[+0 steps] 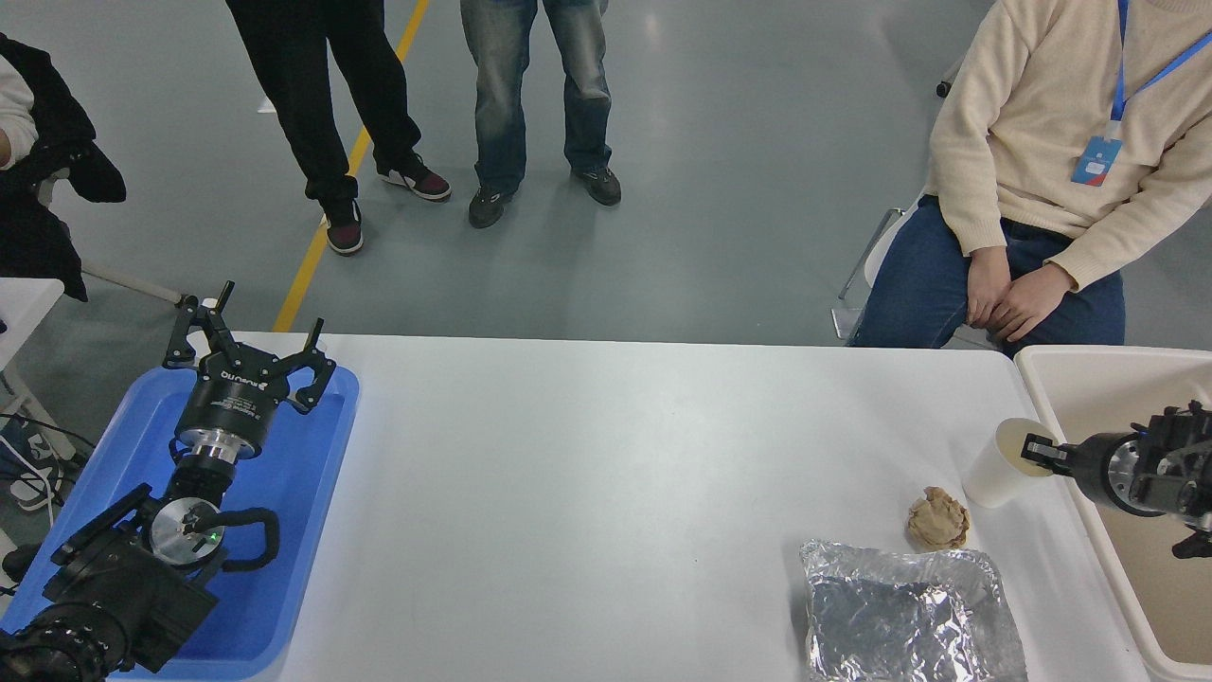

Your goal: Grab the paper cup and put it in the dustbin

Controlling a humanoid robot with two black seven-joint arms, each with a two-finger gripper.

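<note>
2 claws are mine. Print is scarce: white lettering runs across the body of my left claw (248,352), too small and turned away for me to read. That claw hangs parked over the blue tray (312,493) at the table's left edge, its fingers spread wide apart.

My right claw (1030,449) comes in from the right, reaching across the dustbin (1051,379) rim toward the paper cup (996,469). Its tip sits at the cup's open mouth, one finger (1040,449) showing against the inside of the rim; I cannot tell whether it is pinching the wall or standing apart.

The cup is plain cream-white, tapered and unmarked, tilted with its mouth toward the bin. It sits at the white table (587,474) right edge, just beside the dustbin wall, with the crumpled brown paper ball (938,519) near its base and the foil tray (909,614) nearer me.
</note>
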